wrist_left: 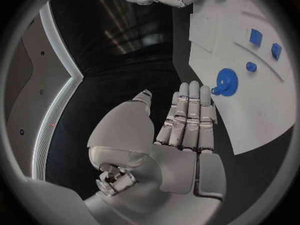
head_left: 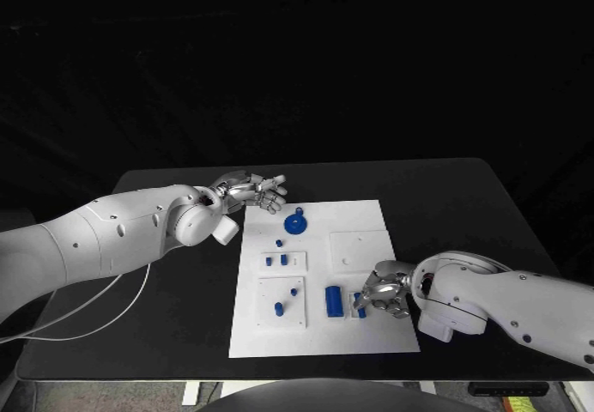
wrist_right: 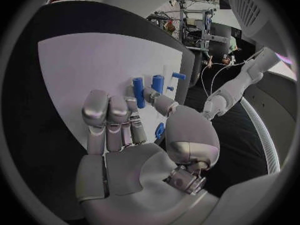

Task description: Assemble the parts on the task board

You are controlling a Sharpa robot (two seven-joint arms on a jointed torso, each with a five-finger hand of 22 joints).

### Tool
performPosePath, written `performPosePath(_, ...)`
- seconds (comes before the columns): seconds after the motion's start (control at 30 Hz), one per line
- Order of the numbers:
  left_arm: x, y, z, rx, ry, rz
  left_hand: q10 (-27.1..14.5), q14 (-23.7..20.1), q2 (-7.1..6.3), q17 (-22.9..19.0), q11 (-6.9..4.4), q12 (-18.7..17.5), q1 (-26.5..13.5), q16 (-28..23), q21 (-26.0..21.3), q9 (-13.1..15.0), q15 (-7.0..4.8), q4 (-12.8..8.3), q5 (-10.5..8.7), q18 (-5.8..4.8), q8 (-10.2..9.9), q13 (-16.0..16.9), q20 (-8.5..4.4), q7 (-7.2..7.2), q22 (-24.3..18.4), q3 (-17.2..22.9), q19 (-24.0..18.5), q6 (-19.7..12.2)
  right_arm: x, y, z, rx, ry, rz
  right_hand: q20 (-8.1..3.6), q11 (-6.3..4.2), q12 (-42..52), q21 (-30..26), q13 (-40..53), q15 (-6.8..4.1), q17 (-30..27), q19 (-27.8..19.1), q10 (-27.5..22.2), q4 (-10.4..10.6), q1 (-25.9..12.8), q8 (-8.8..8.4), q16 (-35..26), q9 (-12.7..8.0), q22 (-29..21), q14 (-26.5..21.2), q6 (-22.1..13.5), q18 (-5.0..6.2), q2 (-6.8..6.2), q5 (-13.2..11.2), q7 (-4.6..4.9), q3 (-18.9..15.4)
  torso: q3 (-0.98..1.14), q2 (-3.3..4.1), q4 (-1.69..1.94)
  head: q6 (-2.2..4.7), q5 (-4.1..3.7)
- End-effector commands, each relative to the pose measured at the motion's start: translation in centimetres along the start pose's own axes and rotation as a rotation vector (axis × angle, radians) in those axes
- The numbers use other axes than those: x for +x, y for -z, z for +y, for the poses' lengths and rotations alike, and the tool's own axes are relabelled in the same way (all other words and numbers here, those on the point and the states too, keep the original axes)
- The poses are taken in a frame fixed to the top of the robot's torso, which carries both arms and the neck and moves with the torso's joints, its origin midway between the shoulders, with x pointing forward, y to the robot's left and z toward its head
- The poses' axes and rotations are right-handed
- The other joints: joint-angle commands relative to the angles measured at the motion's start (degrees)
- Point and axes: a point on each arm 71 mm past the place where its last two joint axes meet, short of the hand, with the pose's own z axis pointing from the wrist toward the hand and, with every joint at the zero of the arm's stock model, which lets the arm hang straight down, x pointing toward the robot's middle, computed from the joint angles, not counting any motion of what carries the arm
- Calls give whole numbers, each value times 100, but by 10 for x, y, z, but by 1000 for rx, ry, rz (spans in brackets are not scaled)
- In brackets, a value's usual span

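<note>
The white task board (head_left: 372,219) lies in the middle of the black table. On it are a blue gear (head_left: 297,224), small blue pieces (head_left: 280,257) below the gear, and a blue block (head_left: 334,300) lower down. My left hand (head_left: 254,190) hovers at the board's far left corner, fingers straight and empty; the gear (wrist_left: 226,81) lies just beyond its fingertips (wrist_left: 190,97). My right hand (head_left: 386,292) rests at the board's near right part, fingers curled beside a small blue piece (head_left: 358,302). That piece (wrist_right: 160,130) shows between thumb and fingers; whether it is gripped is unclear.
Raised white plates sit on the board, two holding small blue parts (head_left: 282,300), one bare (head_left: 356,249). A white cable (head_left: 112,300) loops over the table at the left. Black tabletop (head_left: 445,206) runs right of the board.
</note>
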Motion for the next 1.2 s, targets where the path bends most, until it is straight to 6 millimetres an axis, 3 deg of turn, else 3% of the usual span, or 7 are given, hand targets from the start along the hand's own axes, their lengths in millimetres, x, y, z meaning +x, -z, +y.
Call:
performPosePath(0.03,2,0,-1,7,7,18,-9,37,4,8,14,19,-62,-39,-24,-8,14,4,-36,69,37,-7,3,-5,8,35,38,-52,5,-1,1,-5,16,24,7,-10,15,26,6,-45,-8,7,38,-33,-51,-12,-14,-5,23,-7,32,575,0,19,10,-8,1,-1,2,0,3)
performPosePath(0.47,2,0,-1,6,7,17,-8,37,11,9,13,20,-77,-41,-28,-9,15,6,-42,69,38,-7,3,-5,11,37,39,-51,5,-2,3,-12,11,20,7,-11,14,24,11,-46,-9,7,41,-32,-116,-11,-13,-7,20,-7,43,575,-17,19,9,-52,1,1,1,-5,16)
performPosePath(0.67,1,0,-1,5,7,16,-6,37,13,10,12,21,-81,-42,-29,-10,15,5,-43,69,39,-7,3,-6,12,39,39,-50,5,-2,3,-13,8,20,12,-10,11,31,23,-45,-9,18,43,-31,-415,-17,-6,-12,15,-4,45,575,-237,18,10,-416,3,-1,-2,-9,26)
performPosePath(0.9,1,0,-1,4,7,17,-5,37,13,11,12,22,-84,-43,-30,-11,14,4,-44,69,39,-7,3,-6,13,40,39,-50,6,-2,3,-19,-10,32,-8,-15,-3,23,33,-51,-11,5,35,-69,-645,-29,-6,-17,7,-11,35,575,-393,18,6,-825,4,1,-2,-13,25)
performPosePath(1.03,1,0,-1,3,7,18,-4,37,12,11,11,23,-86,-44,-31,-11,14,4,-45,69,39,-7,2,-6,14,40,39,-50,5,-2,3,-21,-12,31,-27,-18,-18,10,40,-55,-12,-19,19,-132,-758,-41,-9,-21,2,-22,21,575,-417,19,3,-1123,5,1,-4,-13,25)
performPosePath(1.2,1,0,-1,3,7,18,-4,37,12,12,11,23,-87,-45,-32,-12,14,3,-45,69,40,-7,2,-6,14,41,39,-51,5,-2,3,-27,-14,28,-38,-20,-25,4,44,-58,-12,-32,15,-173,-775,-46,-12,-24,0,-27,19,575,-427,20,1,-1234,5,0,-1,-13,23)
